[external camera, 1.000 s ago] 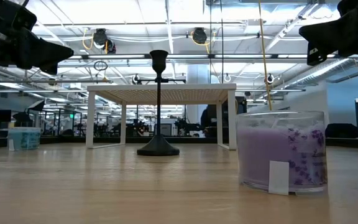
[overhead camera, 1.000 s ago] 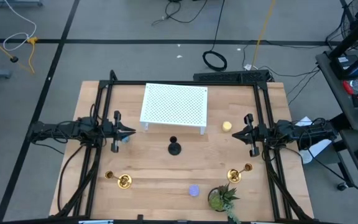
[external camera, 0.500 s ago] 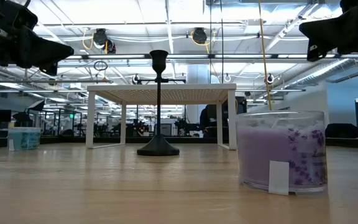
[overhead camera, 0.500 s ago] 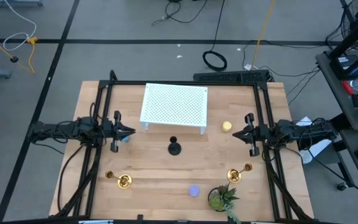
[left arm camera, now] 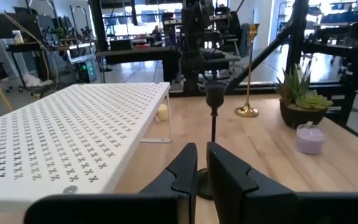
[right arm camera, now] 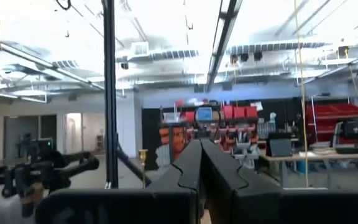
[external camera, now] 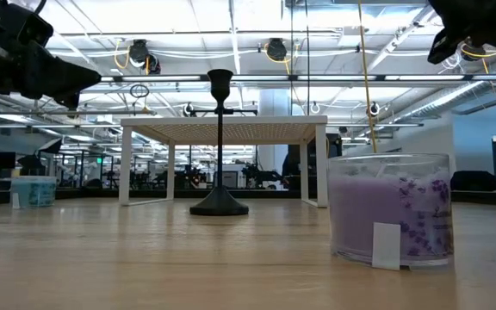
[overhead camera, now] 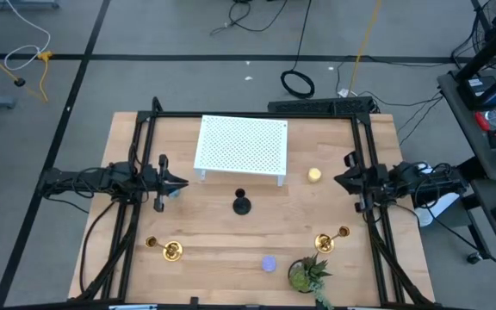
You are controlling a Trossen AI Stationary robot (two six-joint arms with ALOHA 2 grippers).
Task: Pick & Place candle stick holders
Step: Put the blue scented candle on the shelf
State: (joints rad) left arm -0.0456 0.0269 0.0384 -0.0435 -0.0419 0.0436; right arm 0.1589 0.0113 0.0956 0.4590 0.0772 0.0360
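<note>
The black candle stick holder [overhead camera: 242, 205] stands upright on its round base mid-table, in front of the white rack; it also shows in the low view [external camera: 220, 146] and the left wrist view [left arm camera: 214, 118]. One gold holder [overhead camera: 170, 250] stands near the front left. The other gold holder [overhead camera: 325, 242] stands at the front right and shows in the left wrist view [left arm camera: 248, 68]. My left gripper [overhead camera: 182, 182] hovers slightly open and empty left of the black holder. My right gripper [overhead camera: 337, 179] hovers shut and empty at the right side, above the table.
A white perforated rack [overhead camera: 242, 146] stands at the far middle. A yellow candle [overhead camera: 314, 175] sits to its right and a blue candle [external camera: 33, 191] lies below my left gripper. A purple candle [overhead camera: 269, 263] and a green potted plant [overhead camera: 304, 274] sit near the front edge.
My right gripper has drawn back toward the table's right edge and risen. My left gripper and all the holders have kept still.
</note>
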